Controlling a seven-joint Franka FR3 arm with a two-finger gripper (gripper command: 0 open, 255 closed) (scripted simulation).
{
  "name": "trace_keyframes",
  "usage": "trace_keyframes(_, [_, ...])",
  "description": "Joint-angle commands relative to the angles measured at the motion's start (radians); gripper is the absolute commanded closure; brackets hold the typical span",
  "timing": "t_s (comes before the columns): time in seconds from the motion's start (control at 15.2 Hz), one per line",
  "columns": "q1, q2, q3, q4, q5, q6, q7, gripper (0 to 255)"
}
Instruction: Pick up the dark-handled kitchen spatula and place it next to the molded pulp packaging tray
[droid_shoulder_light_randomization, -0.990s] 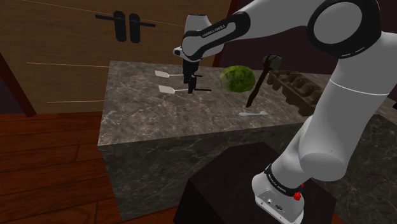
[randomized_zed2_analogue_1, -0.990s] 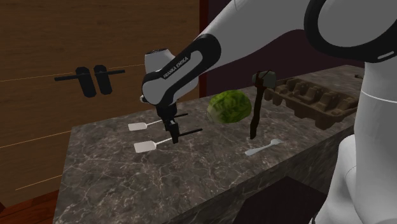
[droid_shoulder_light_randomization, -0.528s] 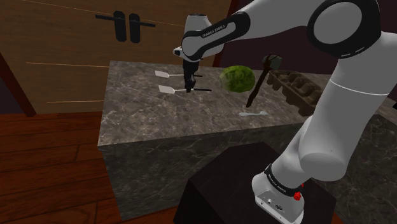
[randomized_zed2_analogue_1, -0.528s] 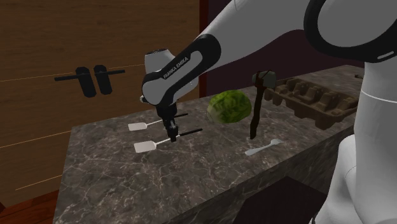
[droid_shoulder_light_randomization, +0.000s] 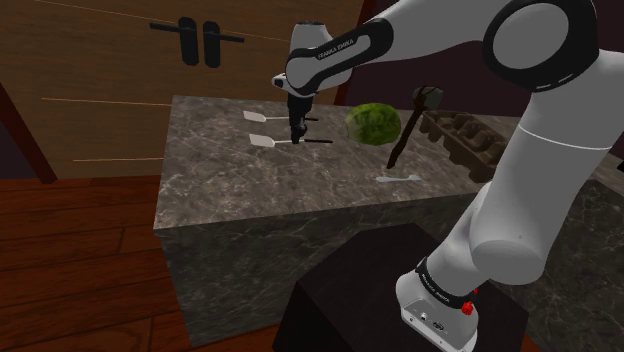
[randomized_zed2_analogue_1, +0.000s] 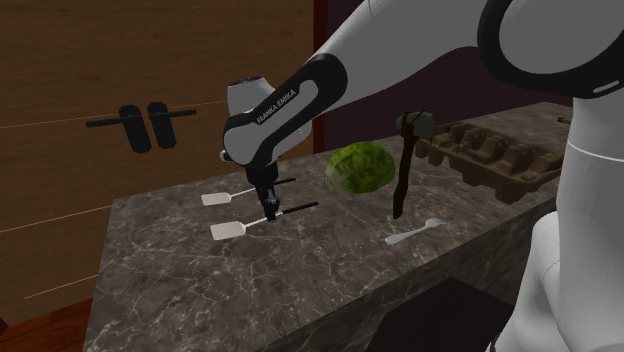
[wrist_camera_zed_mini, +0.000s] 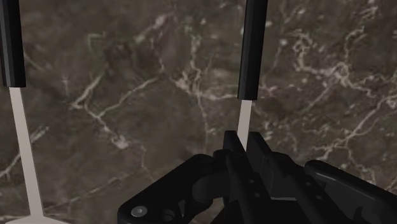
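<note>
Two spatulas with white blades and dark handles lie side by side on the dark marble counter (droid_shoulder_light_randomization: 225, 190). My gripper (droid_shoulder_light_randomization: 296, 138) (randomized_zed2_analogue_1: 271, 216) points straight down on the nearer spatula (droid_shoulder_light_randomization: 264, 140) (randomized_zed2_analogue_1: 228, 230) and is shut on its thin white shank just below the dark handle (wrist_camera_zed_mini: 252, 48). In the wrist view the fingers (wrist_camera_zed_mini: 236, 156) clasp that shank. The spatula still rests flat on the counter. The brown pulp tray (droid_shoulder_light_randomization: 462, 135) (randomized_zed2_analogue_1: 495, 155) sits at the counter's far right end, well away from the gripper.
The second spatula (droid_shoulder_light_randomization: 256, 116) (randomized_zed2_analogue_1: 215, 198) (wrist_camera_zed_mini: 11, 44) lies just behind the held one. A green cabbage-like head (droid_shoulder_light_randomization: 372, 123) (randomized_zed2_analogue_1: 360, 167), a dark hatchet (droid_shoulder_light_randomization: 408, 128) (randomized_zed2_analogue_1: 404, 170) and a small white utensil (droid_shoulder_light_randomization: 398, 178) (randomized_zed2_analogue_1: 414, 233) lie between gripper and tray.
The fingers have closed from open onto the nearer spatula's shank. The arm and the spatula have stayed in place.
</note>
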Motion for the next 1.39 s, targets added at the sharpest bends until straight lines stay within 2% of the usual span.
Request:
trace_keyframes(0.0, [0.000, -0.007, 0.000, 0.005, -0.001, -0.012, 0.000, 255])
trace_keyframes(1.32, [0.006, -0.112, -0.003, 0.148, -0.019, -0.259, 0.002, 255])
